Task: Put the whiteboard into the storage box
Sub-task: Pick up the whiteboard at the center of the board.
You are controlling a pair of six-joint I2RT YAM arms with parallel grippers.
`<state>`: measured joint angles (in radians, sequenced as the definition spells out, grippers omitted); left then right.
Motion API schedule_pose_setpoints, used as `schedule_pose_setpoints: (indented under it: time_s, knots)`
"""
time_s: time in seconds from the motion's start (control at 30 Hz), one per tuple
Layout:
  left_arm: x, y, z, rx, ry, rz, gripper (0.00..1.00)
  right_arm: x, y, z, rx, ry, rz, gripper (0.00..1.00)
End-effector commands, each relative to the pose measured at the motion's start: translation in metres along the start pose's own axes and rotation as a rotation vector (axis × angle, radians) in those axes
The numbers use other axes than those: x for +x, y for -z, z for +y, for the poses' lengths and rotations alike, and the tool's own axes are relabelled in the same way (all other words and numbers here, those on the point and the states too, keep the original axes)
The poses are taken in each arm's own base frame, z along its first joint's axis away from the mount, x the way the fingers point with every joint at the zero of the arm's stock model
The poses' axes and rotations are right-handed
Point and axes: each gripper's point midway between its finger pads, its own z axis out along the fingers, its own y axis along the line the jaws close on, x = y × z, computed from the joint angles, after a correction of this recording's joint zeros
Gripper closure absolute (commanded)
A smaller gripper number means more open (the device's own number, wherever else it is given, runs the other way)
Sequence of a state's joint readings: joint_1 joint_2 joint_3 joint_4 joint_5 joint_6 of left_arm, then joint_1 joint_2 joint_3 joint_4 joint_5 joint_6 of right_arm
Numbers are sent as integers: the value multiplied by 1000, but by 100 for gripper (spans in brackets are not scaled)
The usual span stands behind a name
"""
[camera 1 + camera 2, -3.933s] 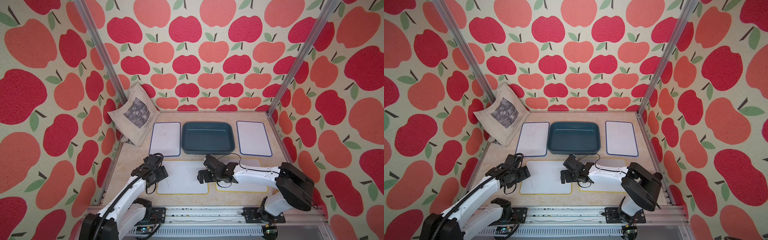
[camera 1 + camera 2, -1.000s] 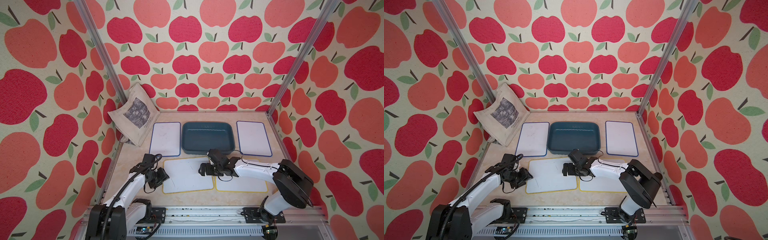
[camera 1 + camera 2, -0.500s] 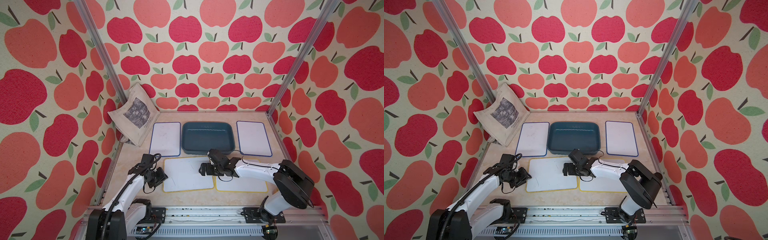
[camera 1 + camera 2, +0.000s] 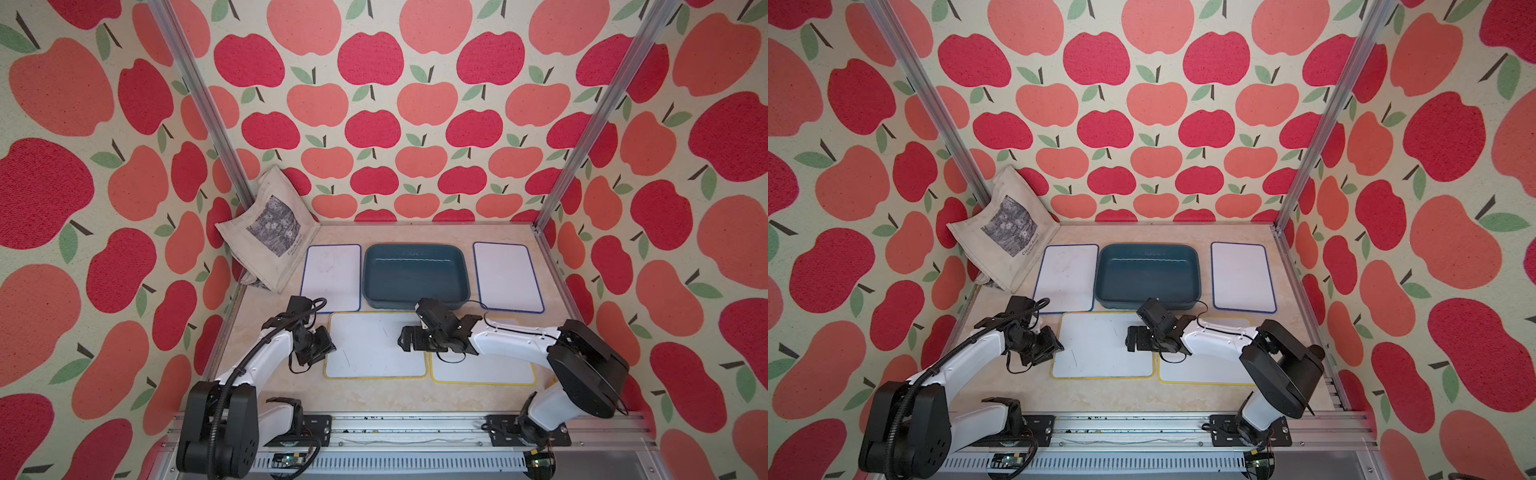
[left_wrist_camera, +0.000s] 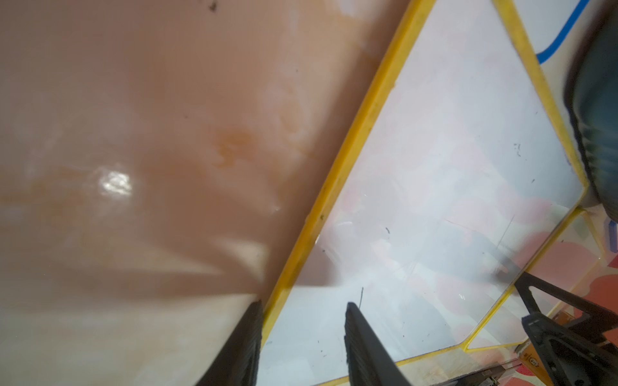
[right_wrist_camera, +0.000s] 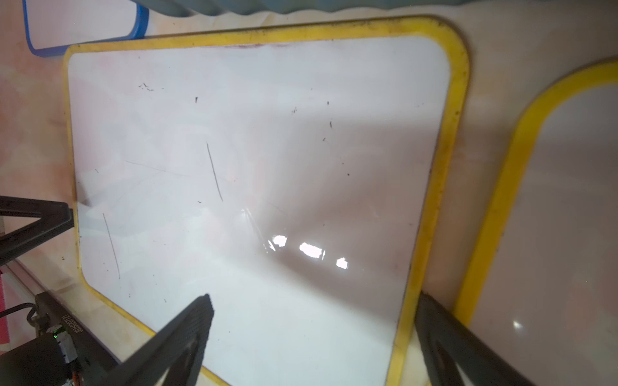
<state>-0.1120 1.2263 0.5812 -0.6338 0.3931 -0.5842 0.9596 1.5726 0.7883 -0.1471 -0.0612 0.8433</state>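
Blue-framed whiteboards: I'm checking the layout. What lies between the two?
The storage box, empty, lies between them; both top views show it.

Between the black left claw (image 4: 329,348) and the black right claw (image 4: 403,341), the whiteboard (image 4: 376,347) is white with a yellow rim and dark pen strokes. Under the right claw's arm a second board (image 4: 494,370) shows the same yellow rim. Beyond the claws the storage box (image 4: 415,278) is dark teal. A blue-rimmed white board (image 4: 332,276) sits past the left claw, its twin (image 4: 507,276) past the right. The counter (image 4: 374,395) is marbled beige, and the walls (image 4: 374,124) are cream with red and coral apples.
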Motion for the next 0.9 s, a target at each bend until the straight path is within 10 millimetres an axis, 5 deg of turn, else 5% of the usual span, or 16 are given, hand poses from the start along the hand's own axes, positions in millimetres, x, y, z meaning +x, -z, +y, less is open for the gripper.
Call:
schedule_pose_setpoints:
  time_s: [0.0, 0.5, 0.67, 0.87]
  knots:
    - [1, 8, -64, 281, -85, 76, 57, 64, -6, 6, -80, -31, 247, 2]
    - [5, -8, -43, 169, -64, 117, 54, 73, -2, -13, -9, -67, 247, 2]
    - [0, -11, -16, 1, -38, 98, 31, 74, -8, -18, 16, -73, 259, 2]
    - [-5, -17, 10, -142, -14, 85, 19, 74, -8, -27, 47, -86, 258, 2]
